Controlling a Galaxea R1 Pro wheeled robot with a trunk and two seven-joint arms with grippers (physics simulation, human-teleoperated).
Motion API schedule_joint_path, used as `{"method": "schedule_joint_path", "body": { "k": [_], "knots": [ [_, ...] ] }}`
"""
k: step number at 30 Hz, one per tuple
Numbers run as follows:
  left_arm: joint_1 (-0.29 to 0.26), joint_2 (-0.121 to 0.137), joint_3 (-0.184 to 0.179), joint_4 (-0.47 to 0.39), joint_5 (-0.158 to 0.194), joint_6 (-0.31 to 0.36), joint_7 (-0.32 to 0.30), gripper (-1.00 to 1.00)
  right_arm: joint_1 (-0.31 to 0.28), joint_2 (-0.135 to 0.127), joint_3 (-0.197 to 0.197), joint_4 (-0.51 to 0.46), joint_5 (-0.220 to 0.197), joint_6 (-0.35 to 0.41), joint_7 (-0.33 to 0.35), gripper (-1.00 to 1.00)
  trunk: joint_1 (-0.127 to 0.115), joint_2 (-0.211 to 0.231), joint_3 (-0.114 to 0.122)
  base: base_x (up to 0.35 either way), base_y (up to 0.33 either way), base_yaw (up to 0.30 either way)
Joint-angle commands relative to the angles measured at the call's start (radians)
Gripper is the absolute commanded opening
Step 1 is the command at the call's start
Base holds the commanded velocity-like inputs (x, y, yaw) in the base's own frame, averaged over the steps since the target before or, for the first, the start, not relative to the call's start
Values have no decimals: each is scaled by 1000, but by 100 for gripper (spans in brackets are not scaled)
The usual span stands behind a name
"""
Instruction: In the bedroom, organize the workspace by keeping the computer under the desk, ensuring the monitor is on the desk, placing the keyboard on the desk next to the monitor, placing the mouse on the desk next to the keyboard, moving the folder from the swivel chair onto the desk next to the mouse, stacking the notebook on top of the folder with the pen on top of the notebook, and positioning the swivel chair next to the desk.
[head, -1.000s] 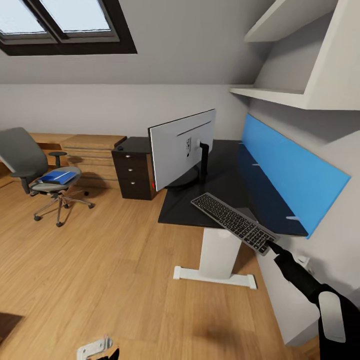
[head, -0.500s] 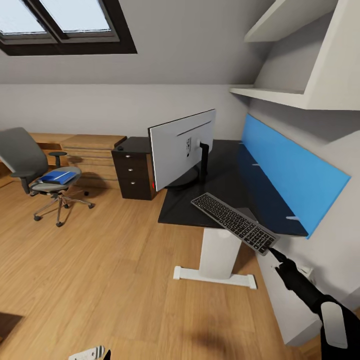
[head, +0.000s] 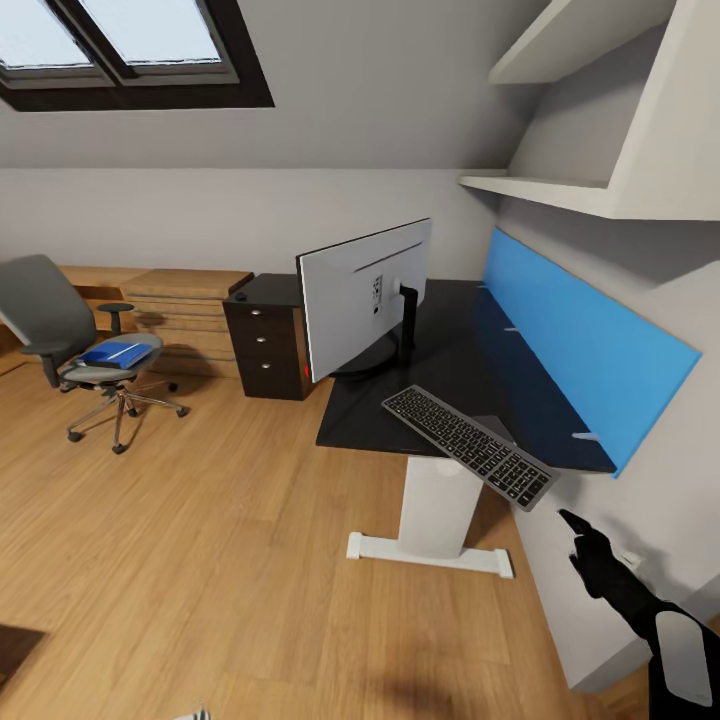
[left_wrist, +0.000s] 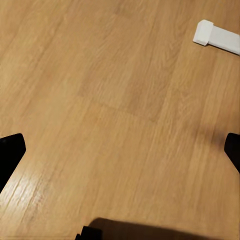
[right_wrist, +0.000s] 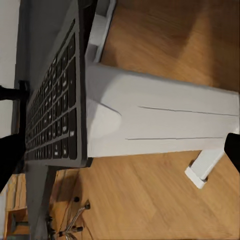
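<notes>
The dark-grey keyboard (head: 468, 445) lies slantwise on the black desk (head: 450, 350), in front of the monitor (head: 365, 300), and its near end overhangs the desk's front edge. My right gripper (head: 576, 525) hangs open a short way below and beyond that end, touching nothing. In the right wrist view the keyboard (right_wrist: 57, 100) runs along the desk edge, with the right gripper (right_wrist: 121, 152) spread wide. The left gripper (left_wrist: 121, 150) is open over bare wood floor. The swivel chair (head: 50, 320) stands far left with the blue folder (head: 115, 352) on its seat.
A black drawer unit (head: 265, 340) and light wooden low cabinets (head: 185, 300) stand behind the desk's left end. The white desk leg and foot (head: 432, 520) are below the keyboard. Wall shelves (head: 560, 190) jut out above the blue back panel (head: 580, 340).
The right gripper has let go of the keyboard's near end and drawn back down toward me. The keyboard stays on the desk. The left gripper has sunk out of the head view's bottom edge.
</notes>
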Motion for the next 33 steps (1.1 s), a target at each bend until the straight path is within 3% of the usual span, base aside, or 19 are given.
{"method": "schedule_joint_path", "body": {
  "k": [1,2,4,9,16,21,33],
  "knots": [
    [0,0,0,-2,10,6,4,100,-2,0,-4,2,-28,7,-14,100,0,-1,-1,0,0,0],
    [0,0,0,-2,10,6,4,100,-2,-2,-5,5,-82,7,-49,100,0,-1,-1,0,0,0],
    [0,0,0,-1,10,6,4,100,-2,-7,-5,8,-148,9,-95,100,0,-1,-1,0,0,0],
    [0,0,-1,5,11,6,4,100,-2,-17,-5,11,-230,18,-160,100,0,-1,-1,0,0,0],
    [0,-1,-1,8,10,6,4,100,-2,-19,-5,11,-249,73,-169,100,0,-1,-1,23,0,0],
    [0,0,-1,9,10,6,4,100,-2,-20,-3,10,-267,167,-170,100,0,-1,-1,216,0,0],
    [0,-1,-4,26,10,5,5,100,-2,-20,3,10,-272,201,-169,100,0,-1,-1,170,0,0]
  ]
}}
